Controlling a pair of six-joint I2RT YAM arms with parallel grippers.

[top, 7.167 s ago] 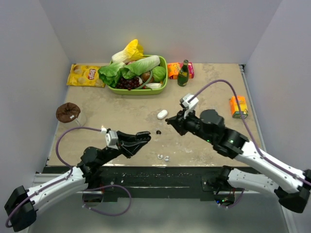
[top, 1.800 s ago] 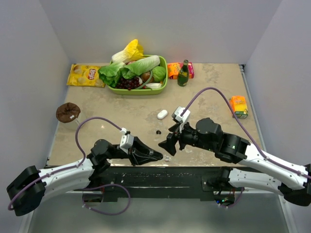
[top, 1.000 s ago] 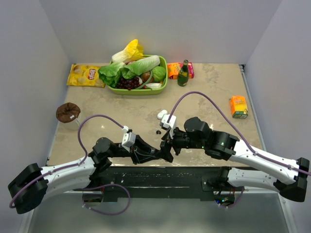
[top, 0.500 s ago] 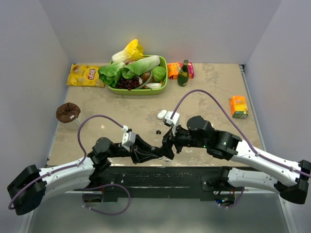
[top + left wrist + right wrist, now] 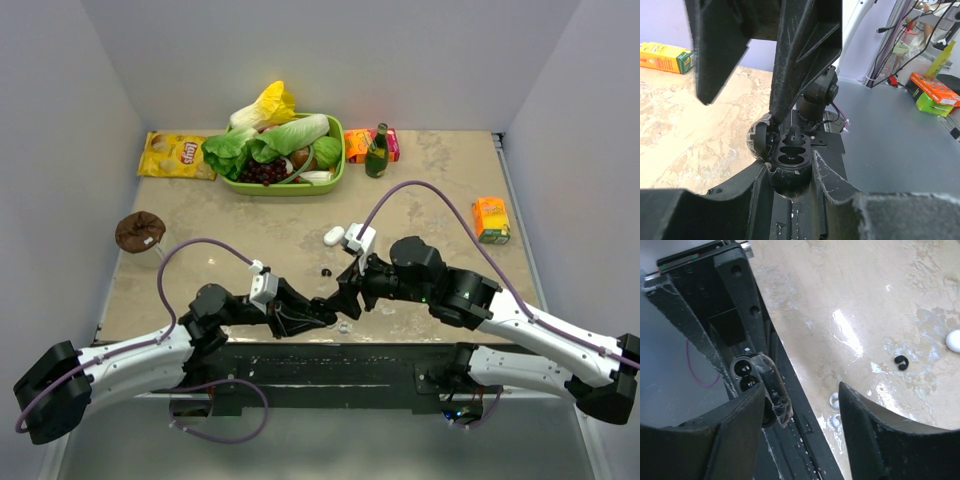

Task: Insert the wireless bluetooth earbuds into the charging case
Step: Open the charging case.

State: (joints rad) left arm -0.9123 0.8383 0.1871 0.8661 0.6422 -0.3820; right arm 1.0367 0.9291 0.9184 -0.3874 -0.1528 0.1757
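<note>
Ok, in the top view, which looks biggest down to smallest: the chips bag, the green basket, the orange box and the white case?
1. green basket
2. chips bag
3. orange box
4. white case

None look close enough in size to mix up.

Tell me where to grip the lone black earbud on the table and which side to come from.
Probably straight down from above, pinching the black earbud across its curled body. It lies low and flat on the table, a small C shape with bare surface all round, so a sideways approach would find little to catch.
</note>
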